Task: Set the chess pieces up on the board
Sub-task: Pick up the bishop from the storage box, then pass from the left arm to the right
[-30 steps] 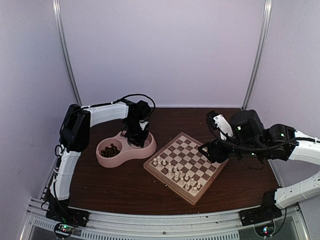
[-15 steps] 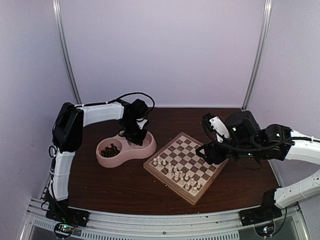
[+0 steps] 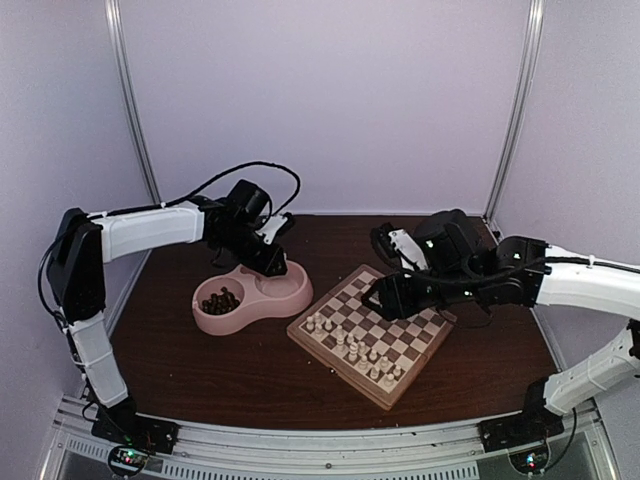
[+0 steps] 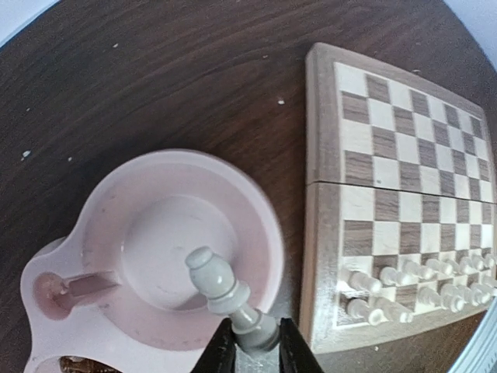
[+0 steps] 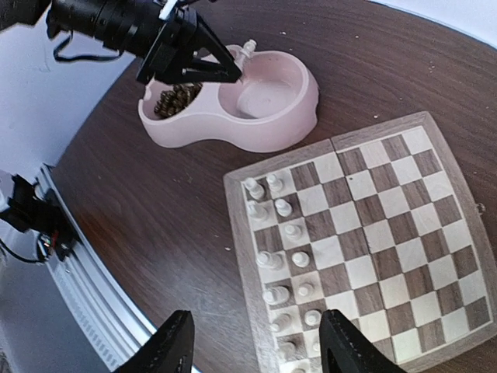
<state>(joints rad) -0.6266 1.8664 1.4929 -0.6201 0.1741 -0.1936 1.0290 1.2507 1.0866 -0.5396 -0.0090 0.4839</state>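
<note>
The desk [image 3: 200,375] is carrying the board [image 3: 400,340], the pink dish [image 3: 215,322] sitting just left of it. Above the board the right jaws are hanging open and empty; left of it, over the dish, the left jaws are gripping a cream-white piece [image 4: 221,284], other pieces [image 3: 350,348] standing along the board's near edge

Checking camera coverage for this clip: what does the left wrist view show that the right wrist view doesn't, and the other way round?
Left wrist only: up close, the left gripper shut on the base of a cream piece, over the pink dish's empty compartment. Right wrist only: the right gripper, open and empty, and the full heap of dark brown pieces in the dish's other compartment. Both: the dish, the board, and the cream chessmen lined along one board edge.
</note>
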